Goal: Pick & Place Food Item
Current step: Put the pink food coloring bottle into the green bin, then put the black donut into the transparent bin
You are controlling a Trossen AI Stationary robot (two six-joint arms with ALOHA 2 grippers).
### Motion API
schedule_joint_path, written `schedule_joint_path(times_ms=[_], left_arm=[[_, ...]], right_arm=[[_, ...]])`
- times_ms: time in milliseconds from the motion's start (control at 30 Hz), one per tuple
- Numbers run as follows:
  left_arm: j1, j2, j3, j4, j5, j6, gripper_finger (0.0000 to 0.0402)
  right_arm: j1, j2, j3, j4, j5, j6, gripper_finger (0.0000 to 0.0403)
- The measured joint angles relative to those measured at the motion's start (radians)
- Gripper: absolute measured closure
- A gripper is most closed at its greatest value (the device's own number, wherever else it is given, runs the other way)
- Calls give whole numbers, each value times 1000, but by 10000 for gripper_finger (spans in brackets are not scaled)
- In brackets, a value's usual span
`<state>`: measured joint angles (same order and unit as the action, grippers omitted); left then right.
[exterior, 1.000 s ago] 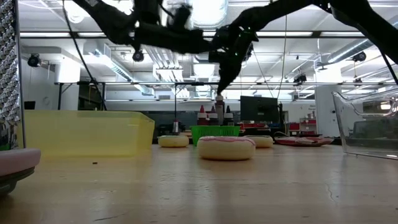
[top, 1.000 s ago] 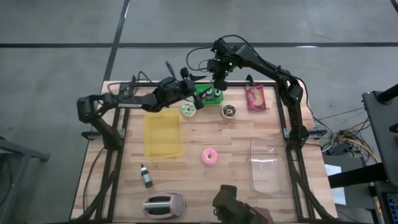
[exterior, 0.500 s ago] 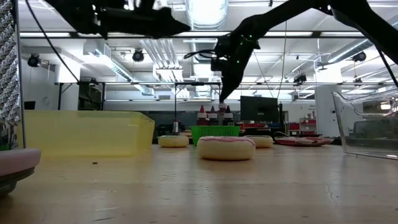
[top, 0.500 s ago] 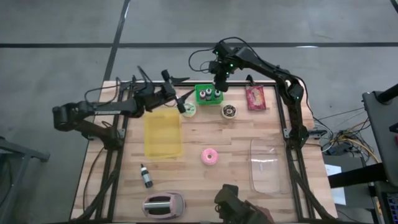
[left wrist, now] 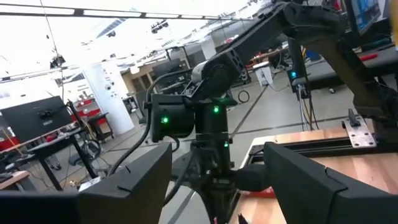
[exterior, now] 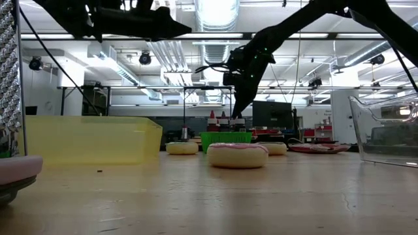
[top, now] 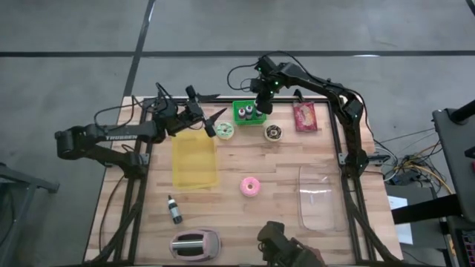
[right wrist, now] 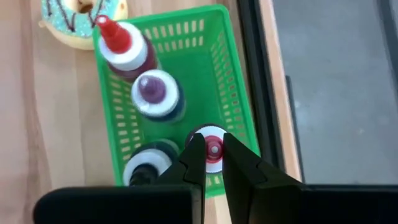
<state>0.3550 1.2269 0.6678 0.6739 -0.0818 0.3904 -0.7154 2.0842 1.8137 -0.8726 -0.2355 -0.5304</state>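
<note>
**Right gripper setting bottle down in green basket**

Right gripper (right wrist: 210,163) hangs above the green basket (top: 249,113) at the table's far edge, fingers nearly together, straddling the red-and-white cap (right wrist: 212,148) of one squeeze bottle. Tips are closed on its red nozzle, holding it.

Left gripper (top: 210,122) hovers wide open and empty, over the far end of the yellow bin (top: 194,159), just left of the teal-iced donut (top: 225,131).

Judgement: to leave this bottle cleanly, set it down, open slightly to release the nozzle, lift away vertically. Neighbouring bottles (right wrist: 155,94) stand close; sideways drift could tip them.
</note>
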Motion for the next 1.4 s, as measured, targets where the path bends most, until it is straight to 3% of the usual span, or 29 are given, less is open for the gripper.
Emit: schedule_joint_path(times_ms=[833, 1133, 1400], left_arm=[[0, 2, 0, -2, -3, 3, 145], [1, 2, 0, -1, -3, 3, 145], [1, 2, -1, -2, -3, 3, 145]], right_arm=[[-6, -1, -13, 25, -10, 40, 380], [-19, 0, -15, 24, -8, 63, 289], [-18, 0, -15, 44, -7, 63, 246]])
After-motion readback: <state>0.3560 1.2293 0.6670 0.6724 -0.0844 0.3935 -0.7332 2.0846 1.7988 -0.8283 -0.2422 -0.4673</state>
